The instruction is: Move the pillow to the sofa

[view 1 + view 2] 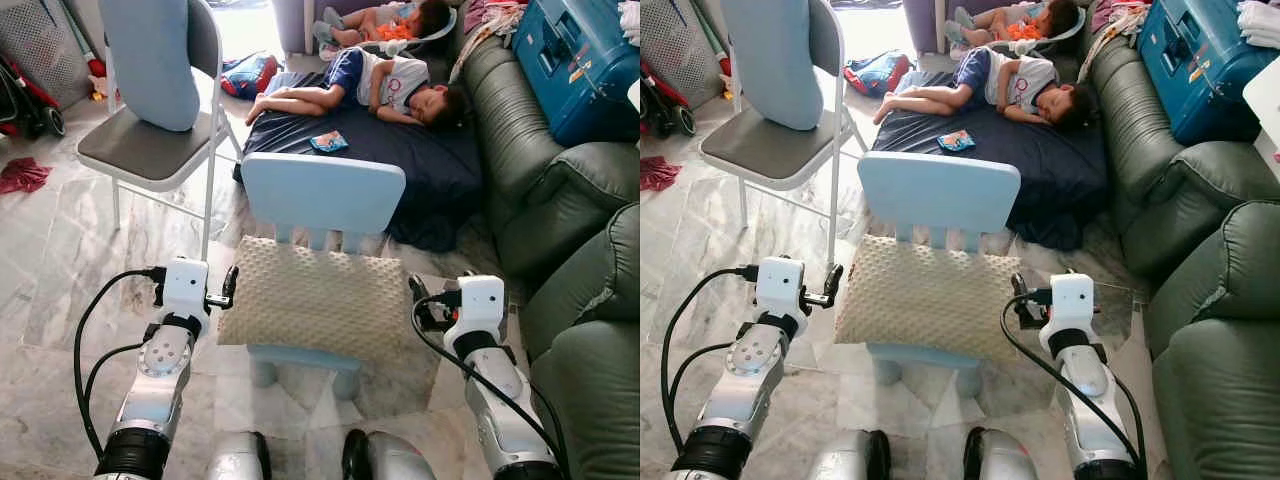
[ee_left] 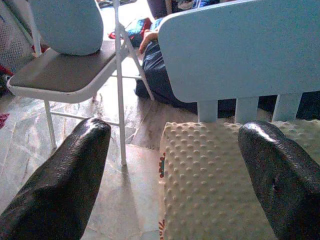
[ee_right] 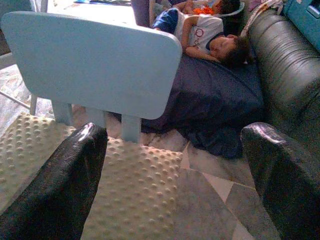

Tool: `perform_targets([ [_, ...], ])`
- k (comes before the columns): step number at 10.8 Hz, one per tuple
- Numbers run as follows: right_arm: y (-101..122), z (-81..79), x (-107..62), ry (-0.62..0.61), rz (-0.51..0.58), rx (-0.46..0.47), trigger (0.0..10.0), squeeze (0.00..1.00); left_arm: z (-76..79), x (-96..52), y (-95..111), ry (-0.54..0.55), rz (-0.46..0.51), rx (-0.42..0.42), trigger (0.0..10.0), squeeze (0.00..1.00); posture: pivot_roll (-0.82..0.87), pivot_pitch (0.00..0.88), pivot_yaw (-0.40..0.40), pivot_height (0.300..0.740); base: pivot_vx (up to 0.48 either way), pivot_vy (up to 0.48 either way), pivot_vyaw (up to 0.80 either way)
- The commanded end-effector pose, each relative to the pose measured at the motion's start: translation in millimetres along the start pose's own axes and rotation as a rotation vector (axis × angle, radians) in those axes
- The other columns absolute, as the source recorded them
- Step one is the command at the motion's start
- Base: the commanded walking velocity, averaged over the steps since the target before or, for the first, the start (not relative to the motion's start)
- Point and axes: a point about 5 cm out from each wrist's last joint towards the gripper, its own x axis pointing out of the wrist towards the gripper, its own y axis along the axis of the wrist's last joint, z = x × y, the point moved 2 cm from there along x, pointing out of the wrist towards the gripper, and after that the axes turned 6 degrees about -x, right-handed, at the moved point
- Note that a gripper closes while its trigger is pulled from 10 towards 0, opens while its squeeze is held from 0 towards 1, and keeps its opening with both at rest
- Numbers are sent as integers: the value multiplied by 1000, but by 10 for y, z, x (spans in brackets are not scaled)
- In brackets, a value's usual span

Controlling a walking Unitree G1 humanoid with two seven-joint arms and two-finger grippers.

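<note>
Pillow on small chair, sofa right.

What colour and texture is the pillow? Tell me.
The pillow is cream, covered in raised dots. The left wrist view shows it best.

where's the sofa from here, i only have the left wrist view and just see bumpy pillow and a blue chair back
Observer: The green sofa is on the robot's right, past the small blue chair.
Operator: is the right gripper on the pillow too
Observer: The right gripper is open at the pillow's right edge; the left gripper is open at its left edge.
Operator: anything in the way
Observer: A child sleeps on a dark mattress beside the sofa, behind the chair.
</note>
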Motion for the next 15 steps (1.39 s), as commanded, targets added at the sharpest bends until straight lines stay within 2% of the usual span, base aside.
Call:
perform_targets([
  [1, 21, -12, -3, 3, 6, 6, 10000, 0, -6, -10, -7, 4, -4, 12, 10000, 0, -38, 135, -13, 673, 0, 0, 0],
  [4, 29, -36, 11, 13, 12, 13, 10000, 0, -7, -2, 3, 6, -2, 14, 10000, 0, -35, 132, -14, 618, 0, 0, 0],
  [5, 30, -42, 14, 14, 14, 15, 10000, 0, -8, -1, 5, 7, 1, 15, 10000, 0, -33, 130, -14, 613, 0, 0, 0],
  [9, 9, -70, -9, 23, 10, 15, 10000, 0, 1, 2, 32, 1, 12, 4, 10000, 0, -35, 136, -13, 613, 0, 0, 0],
  [11, 7, -68, -19, 30, 8, 15, 10000, 0, -50, 4, 16, 45, 1, 40, 10000, 0, -38, 146, -15, 613, 0, 0, 0],
  [15, 32, -98, -21, 58, 21, -15, 10000, 0, -90, 9, 29, 70, 10, 48, 10000, 0, -46, 150, -20, 613, 81, 0, 0],
])
